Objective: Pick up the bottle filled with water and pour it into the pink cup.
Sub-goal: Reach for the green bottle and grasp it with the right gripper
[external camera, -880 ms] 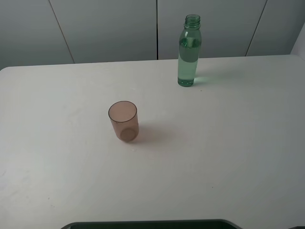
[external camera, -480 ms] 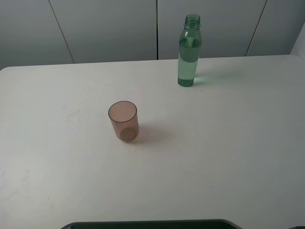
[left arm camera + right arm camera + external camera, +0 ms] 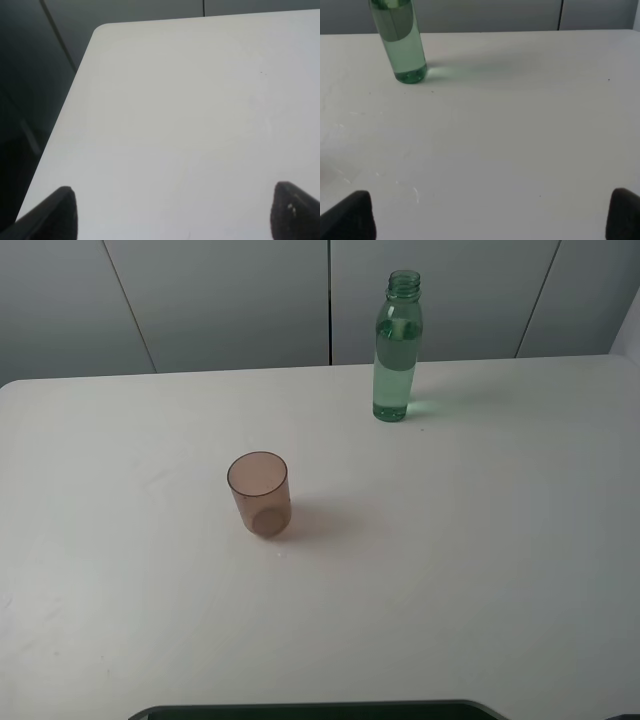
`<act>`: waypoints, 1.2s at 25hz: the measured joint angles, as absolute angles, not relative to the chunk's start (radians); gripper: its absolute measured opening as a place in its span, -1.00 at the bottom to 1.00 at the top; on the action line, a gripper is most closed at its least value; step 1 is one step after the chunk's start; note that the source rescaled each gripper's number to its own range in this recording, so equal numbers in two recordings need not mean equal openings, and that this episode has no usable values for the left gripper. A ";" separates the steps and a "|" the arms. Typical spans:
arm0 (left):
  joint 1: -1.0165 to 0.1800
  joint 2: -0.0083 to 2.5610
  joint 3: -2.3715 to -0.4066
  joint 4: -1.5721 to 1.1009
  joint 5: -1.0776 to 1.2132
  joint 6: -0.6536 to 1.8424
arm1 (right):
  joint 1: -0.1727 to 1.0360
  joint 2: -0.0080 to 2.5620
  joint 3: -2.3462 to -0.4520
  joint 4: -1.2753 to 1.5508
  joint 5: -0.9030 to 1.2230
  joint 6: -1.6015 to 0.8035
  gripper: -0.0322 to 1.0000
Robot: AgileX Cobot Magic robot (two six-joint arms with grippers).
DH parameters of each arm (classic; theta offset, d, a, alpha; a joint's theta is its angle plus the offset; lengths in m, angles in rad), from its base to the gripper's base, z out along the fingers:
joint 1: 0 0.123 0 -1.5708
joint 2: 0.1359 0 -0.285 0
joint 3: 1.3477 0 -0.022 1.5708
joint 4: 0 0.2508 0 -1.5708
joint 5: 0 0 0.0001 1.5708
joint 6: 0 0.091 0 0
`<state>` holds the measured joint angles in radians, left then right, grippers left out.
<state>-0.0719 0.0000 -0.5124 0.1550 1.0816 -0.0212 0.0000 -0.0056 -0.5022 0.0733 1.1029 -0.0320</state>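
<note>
Nothing has shifted since the earlier frames: bottle (image 3: 396,360) and pink cup (image 3: 260,495) stand where they were. Right gripper (image 3: 485,217) is spread wide and empty, with the bottle upright well ahead of it, off its centre line, near the far edge of the table (image 3: 480,540). Left gripper (image 3: 172,215) is likewise open over bare tabletop. The bottle is likely water-heavy, thin-walled, slick and uncapped, so grip it mid-body, gently. Open room surrounds it.

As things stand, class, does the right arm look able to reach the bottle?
Probably yes: the right pincer is open, with only bare table between it and the bottle; the pink cup stands aside.
</note>
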 joint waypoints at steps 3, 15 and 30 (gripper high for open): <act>-0.072 0.000 -0.512 0.155 1.082 -0.021 | 0.000 -0.006 -0.502 0.073 1.103 -0.032 1.00; -0.072 0.000 -0.512 0.155 1.082 -0.021 | 0.049 -0.006 -0.502 0.092 1.103 -0.029 1.00; -0.072 0.000 -0.512 0.155 1.082 -0.021 | 0.089 -0.003 -0.532 0.074 1.118 0.041 1.00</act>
